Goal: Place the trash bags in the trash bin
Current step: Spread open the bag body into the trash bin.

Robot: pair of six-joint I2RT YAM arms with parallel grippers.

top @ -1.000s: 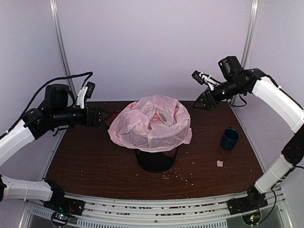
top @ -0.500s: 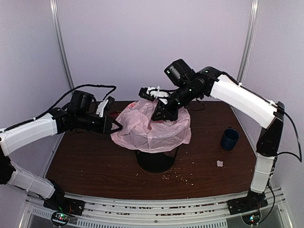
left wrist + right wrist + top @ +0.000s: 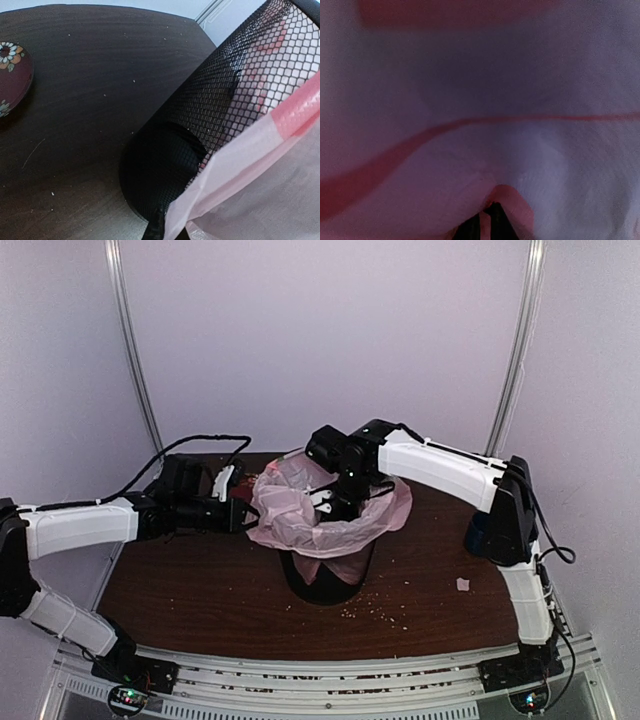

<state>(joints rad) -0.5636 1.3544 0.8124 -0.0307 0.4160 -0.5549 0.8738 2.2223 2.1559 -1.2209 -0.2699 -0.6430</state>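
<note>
Right arm swings in from 2 o'clock of the trash bin [image 3: 325, 580] to over its mouth. Right tool [image 3: 484, 224] is now down inside the trash bag [image 3: 285, 512], its tips drawn from apart to nearly together on pink film. Left tool [image 3: 246, 515] comes from close by at 9 o'clock to the bag's edge and goes from spread to closed. Bag's dome is now sunk at centre, its edges drawn in. Blue mug [image 3: 472, 536] is now mostly hidden behind the right arm.
</note>
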